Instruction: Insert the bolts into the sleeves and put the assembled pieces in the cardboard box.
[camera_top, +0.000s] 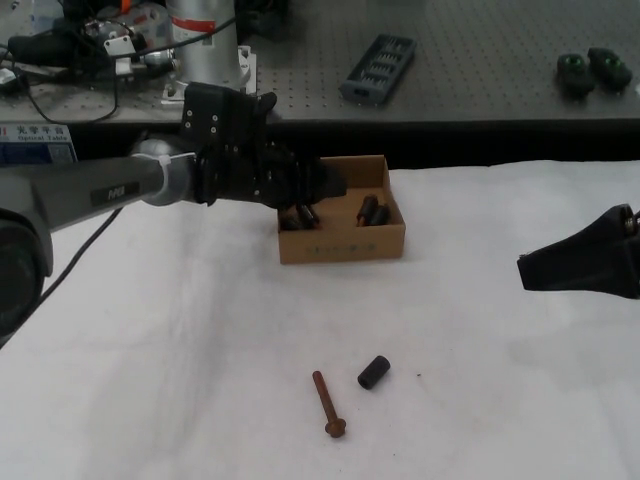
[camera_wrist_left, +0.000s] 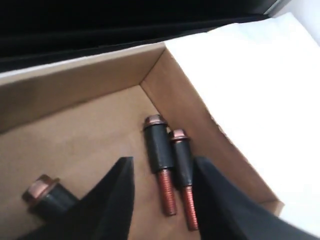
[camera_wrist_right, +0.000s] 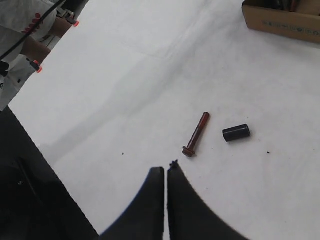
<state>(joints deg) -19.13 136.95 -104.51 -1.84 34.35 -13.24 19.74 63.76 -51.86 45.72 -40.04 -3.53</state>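
- The left hand (camera_top: 300, 195) hangs over the 9 o'clock side of the cardboard box (camera_top: 345, 245). Its arm stretches in from the table's 9 o'clock edge.
- In the left wrist view the left hand (camera_wrist_left: 163, 167) is released. Its two fingers (camera_wrist_left: 115, 200) are spread apart and grasp nothing.
- Between those fingers, on the floor of the cardboard box (camera_wrist_left: 75, 85), two assembled pieces (camera_wrist_left: 159, 147) lie side by side near a corner. Each is a copper-coloured bolt pushed through a black sleeve, with the thread sticking out.
- A third assembled piece (camera_wrist_left: 45, 196) lies apart from that pair, beyond one finger and partly hidden by it.
- The right hand (camera_top: 575, 265) sits at the table's 3 o'clock edge, well apart from the box and at about 4 o'clock of it.
- In the right wrist view the right hand (camera_wrist_right: 166, 172) is clenched. Its fingers are pressed together with nothing between them.
- A loose bolt (camera_top: 328, 403) lies on the white table (camera_top: 180, 360) at 6 o'clock of the box, well apart from it, with its head toward 6 o'clock.
- A loose sleeve (camera_top: 374, 372) lies near that bolt at about 2 o'clock of it, not touching.
- The right wrist view shows the loose bolt (camera_wrist_right: 196, 134) and loose sleeve (camera_wrist_right: 236, 133) lying apart on the table, ahead of the clenched fingers.
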